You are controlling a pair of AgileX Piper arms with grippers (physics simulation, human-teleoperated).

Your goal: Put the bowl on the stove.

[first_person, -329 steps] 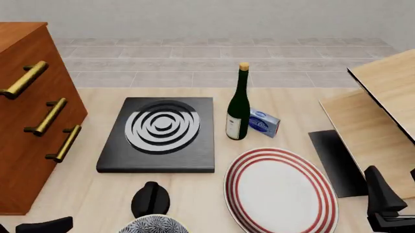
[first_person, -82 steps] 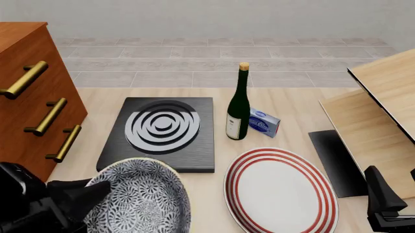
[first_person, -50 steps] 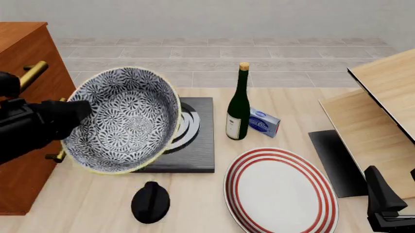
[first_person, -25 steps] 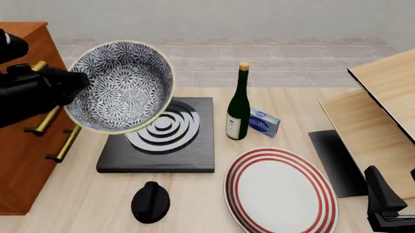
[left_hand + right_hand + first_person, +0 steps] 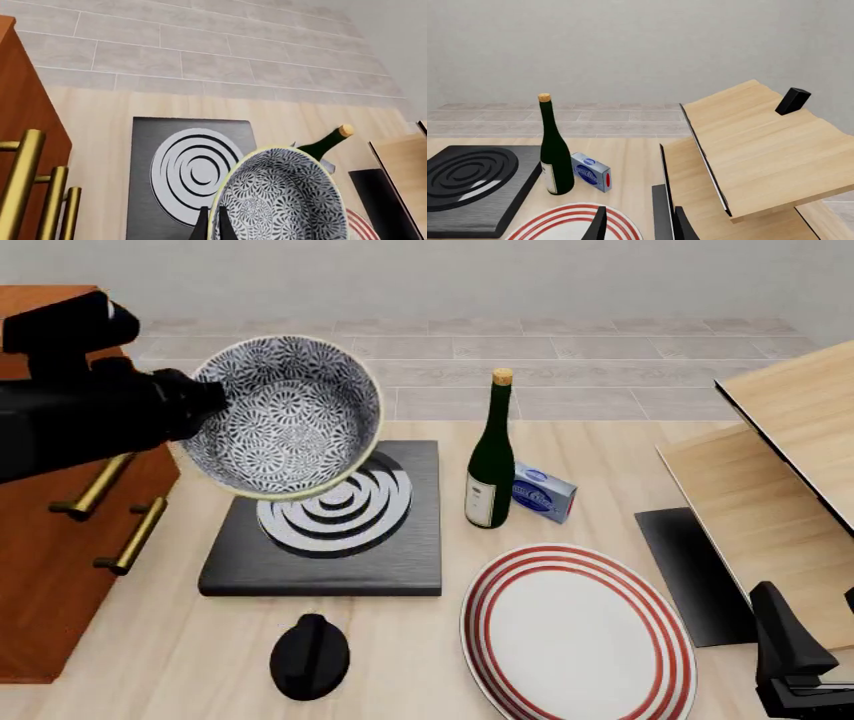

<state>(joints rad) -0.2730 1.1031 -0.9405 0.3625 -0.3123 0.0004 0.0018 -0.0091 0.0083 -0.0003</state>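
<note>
1. The left tool (image 5: 200, 405) is clamped on the rim of the bowl (image 5: 283, 416), holding it tilted in the air over the stove (image 5: 324, 522), its inside bare.
2. The stove lies flat on the tabletop (image 5: 587, 455); a wooden cabinet (image 5: 60, 530) stands just beside its left edge and a bottle (image 5: 491, 455) near its right edge.
3. A small blue box (image 5: 543, 492) stands just beside the bottle.
4. A plate (image 5: 577, 632) with nothing on it and a black knob (image 5: 310, 655) lie nearer the camera.
5. The right tool (image 5: 639, 225) hangs to the right of the plate, jaws apart.
</note>
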